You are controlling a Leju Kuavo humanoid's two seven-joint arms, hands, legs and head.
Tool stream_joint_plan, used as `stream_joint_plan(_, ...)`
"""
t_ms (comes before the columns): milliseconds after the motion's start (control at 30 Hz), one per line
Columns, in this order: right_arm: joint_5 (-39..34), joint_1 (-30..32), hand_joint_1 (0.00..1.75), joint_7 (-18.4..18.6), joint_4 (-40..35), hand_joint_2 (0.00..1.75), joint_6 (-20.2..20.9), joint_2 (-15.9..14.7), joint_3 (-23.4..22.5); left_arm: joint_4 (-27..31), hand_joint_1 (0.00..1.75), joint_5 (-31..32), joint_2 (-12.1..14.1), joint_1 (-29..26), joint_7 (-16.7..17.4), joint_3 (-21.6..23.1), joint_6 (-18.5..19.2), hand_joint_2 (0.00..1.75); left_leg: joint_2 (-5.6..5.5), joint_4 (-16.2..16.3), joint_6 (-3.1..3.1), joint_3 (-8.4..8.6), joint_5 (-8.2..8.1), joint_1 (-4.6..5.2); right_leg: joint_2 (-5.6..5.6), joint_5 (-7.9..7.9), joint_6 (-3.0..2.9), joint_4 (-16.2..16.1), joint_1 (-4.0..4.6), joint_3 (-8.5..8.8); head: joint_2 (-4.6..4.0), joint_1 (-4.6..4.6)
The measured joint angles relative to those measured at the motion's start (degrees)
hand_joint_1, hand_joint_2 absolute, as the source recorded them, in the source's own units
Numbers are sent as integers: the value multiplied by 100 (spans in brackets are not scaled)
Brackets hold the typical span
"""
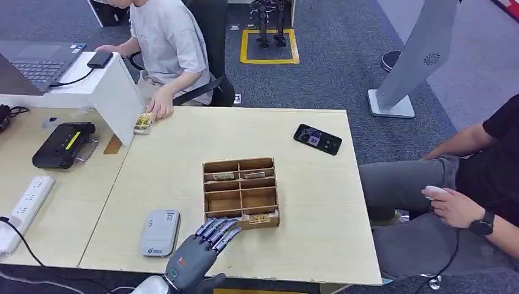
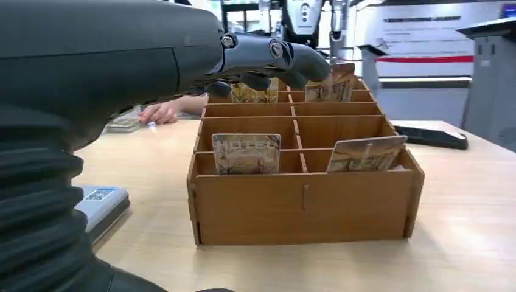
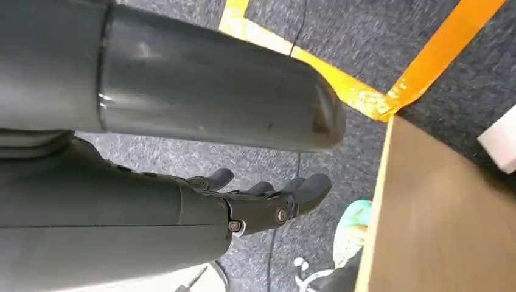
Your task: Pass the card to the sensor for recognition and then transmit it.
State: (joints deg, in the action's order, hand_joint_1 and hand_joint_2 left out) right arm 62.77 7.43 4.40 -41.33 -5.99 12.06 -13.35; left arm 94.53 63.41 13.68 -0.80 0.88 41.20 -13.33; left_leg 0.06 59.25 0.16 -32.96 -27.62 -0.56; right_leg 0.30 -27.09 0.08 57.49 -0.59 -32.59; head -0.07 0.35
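A wooden box with several compartments stands mid-table, with patterned cards upright in it. In the left wrist view two cards lean in its nearest row, and others stand in the far row. A grey card sensor lies flat to the left of the box. My left hand reaches over the box's near left corner with its fingers stretched out and apart, holding nothing. My right hand hangs below the table edge over the carpet, fingers loose and empty.
A seated person at the far side touches a stack of cards. A black phone lies at the far right of the table. A black device and a power strip sit on the left table. Another person sits on the right.
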Motion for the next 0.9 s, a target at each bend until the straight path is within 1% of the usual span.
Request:
stream_joint_plan(100, -181, -11, 0, 133, 0, 0, -4, -37, 221, -207, 0, -22, -234, 103, 111, 0, -20, 175, -1, 0, 0, -1, 0, 0, -1, 0, 0, 0, 0, 0, 0, 0)
stream_joint_plan(200, -256, 7, 0, 161, -7, 0, -11, -90, 374, -339, 0, -35, -352, 176, 162, -15, -48, 175, -1, 0, 0, -1, -1, 0, -2, 0, 0, 0, 0, -1, 0, 0)
stream_joint_plan(367, -415, 191, 0, 236, -170, 0, -20, -164, 611, -517, 0, -50, -548, 170, 205, -201, -149, 175, -3, 0, 0, -6, -1, -1, -7, -1, 0, 0, 0, -2, 0, 0)
stream_joint_plan(500, -601, 197, 0, 190, -164, 0, -61, -199, 798, -645, 0, -18, -697, 170, 227, -334, -203, 175, -3, 0, 0, -5, -1, -1, -7, -1, 0, 0, 0, -3, 0, 0)
stream_joint_plan(633, -669, 187, 0, 168, -131, 0, -136, -212, 911, -712, 0, -18, -762, 171, 242, -422, -212, 175, -3, 0, 0, -5, 0, -1, -7, -1, 0, 0, 1, -2, 0, 0)
stream_joint_plan(767, -953, 61, 0, 153, 40, 0, -321, -256, 1095, -811, 0, 2, -813, 193, 280, -489, -210, 175, -2, 0, 0, -5, 0, -1, -6, -1, 0, 0, 1, -2, 0, 0)
stream_joint_plan(900, -1079, -49, 0, 159, 166, 0, -365, -293, 1280, -905, 0, 17, -843, 212, 330, -603, -210, 175, -3, 0, 0, -5, 0, -1, -6, -1, 0, 0, 1, -2, 0, 0)
